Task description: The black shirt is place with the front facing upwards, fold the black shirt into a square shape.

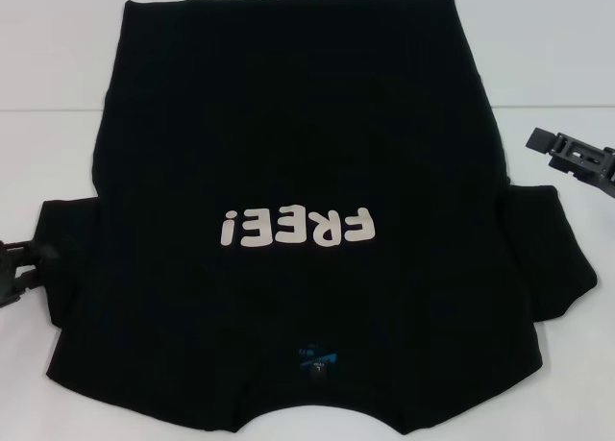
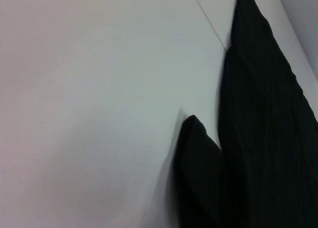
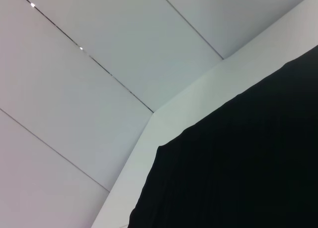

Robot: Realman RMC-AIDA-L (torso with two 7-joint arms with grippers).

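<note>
White worktop (image 1: 58, 95) carrying black shirt (image 1: 288, 124), lying flat, front up, "FREE!" lettering (image 1: 296, 228) reading upside down in head view, collar w/ blue neck label (image 1: 317, 357) nearest robot. Left gripper (image 1: 19, 268) sitting at edge of left sleeve (image 1: 58, 258), touching or just beside; jaws' state: partly open; moving or still: cannot tell. Right gripper (image 1: 577, 158) hovering near right sleeve (image 1: 553, 249), apart from fabric; jaws: open.

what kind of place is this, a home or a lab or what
Probably a lab or test bench: a plain white table holds only a large black cotton T-shirt with white "FREE!" lettering, a left pincer and a right pincer flanking it.
</note>
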